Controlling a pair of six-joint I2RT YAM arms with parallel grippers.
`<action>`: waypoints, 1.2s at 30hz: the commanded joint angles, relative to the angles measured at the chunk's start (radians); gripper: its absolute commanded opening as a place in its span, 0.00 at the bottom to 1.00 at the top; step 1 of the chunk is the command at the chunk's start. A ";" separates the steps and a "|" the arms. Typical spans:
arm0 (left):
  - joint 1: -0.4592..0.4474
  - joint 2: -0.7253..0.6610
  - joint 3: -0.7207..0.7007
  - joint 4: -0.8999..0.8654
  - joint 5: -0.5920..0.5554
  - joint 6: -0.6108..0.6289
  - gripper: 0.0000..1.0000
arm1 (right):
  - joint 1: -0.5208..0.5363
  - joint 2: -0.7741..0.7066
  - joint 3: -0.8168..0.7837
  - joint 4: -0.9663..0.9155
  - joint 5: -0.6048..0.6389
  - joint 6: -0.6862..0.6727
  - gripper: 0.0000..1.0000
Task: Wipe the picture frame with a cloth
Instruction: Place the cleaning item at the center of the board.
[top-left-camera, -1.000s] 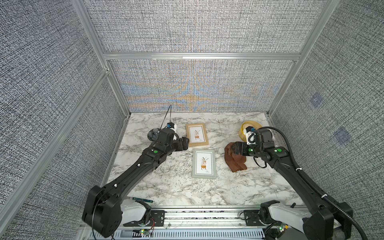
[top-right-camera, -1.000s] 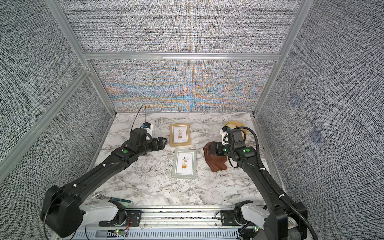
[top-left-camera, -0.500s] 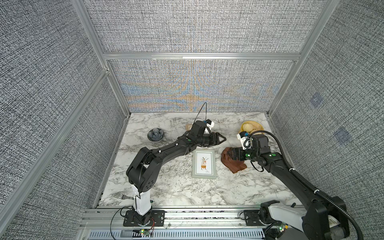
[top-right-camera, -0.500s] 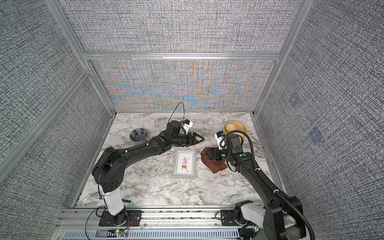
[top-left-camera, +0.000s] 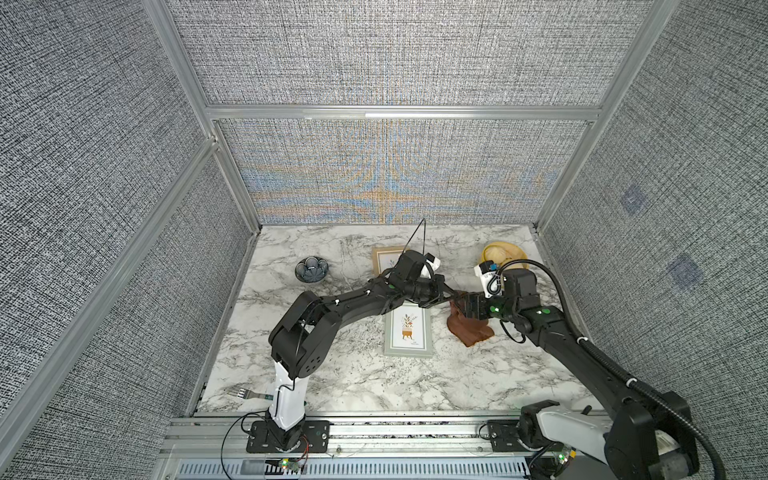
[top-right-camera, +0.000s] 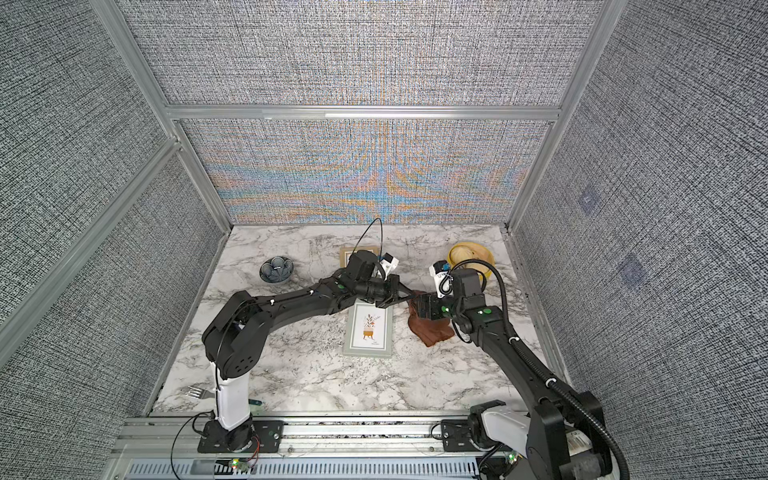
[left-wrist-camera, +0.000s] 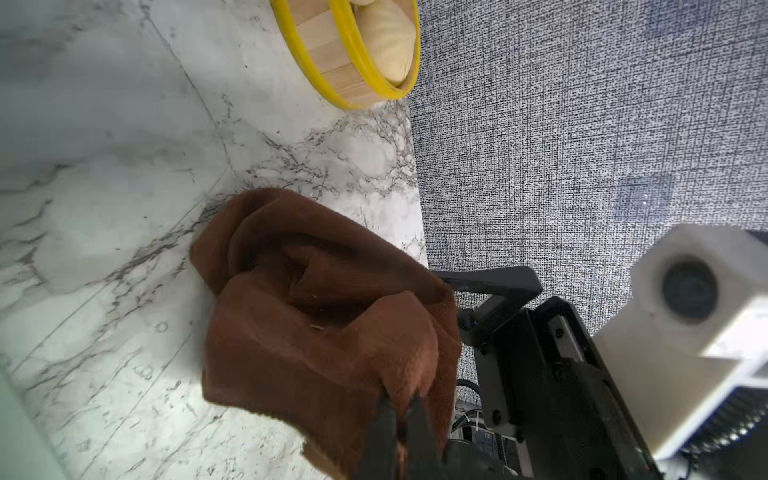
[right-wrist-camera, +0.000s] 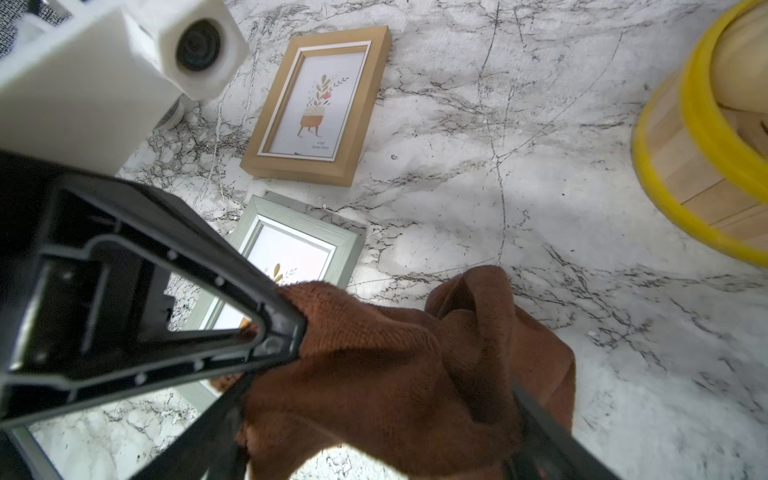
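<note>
Clenching the cloth (left-wrist-camera: 324, 332) beside the frame (top-left-camera: 408, 330), the left gripper (left-wrist-camera: 401, 411) is likely readying a wipe; the right gripper (right-wrist-camera: 380, 384) is gaping, released.

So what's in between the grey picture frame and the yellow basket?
The brown cloth, all bunched up. Both top views show it lying between the grey frame and the yellow basket.

Left arm (top-left-camera: 353, 303) stretched across, left jaws pinched shut; right jaws spread wide.
</note>
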 joint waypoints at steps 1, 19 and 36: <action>0.000 0.034 0.021 0.047 0.009 -0.020 0.00 | 0.000 -0.034 -0.001 0.015 0.023 0.022 0.85; -0.009 0.210 0.377 -0.408 -0.242 0.358 0.31 | -0.002 -0.344 0.051 -0.075 0.558 0.190 0.93; 0.056 -0.157 0.193 -0.746 -1.174 0.572 1.00 | -0.019 -0.154 0.002 0.059 0.707 0.212 0.99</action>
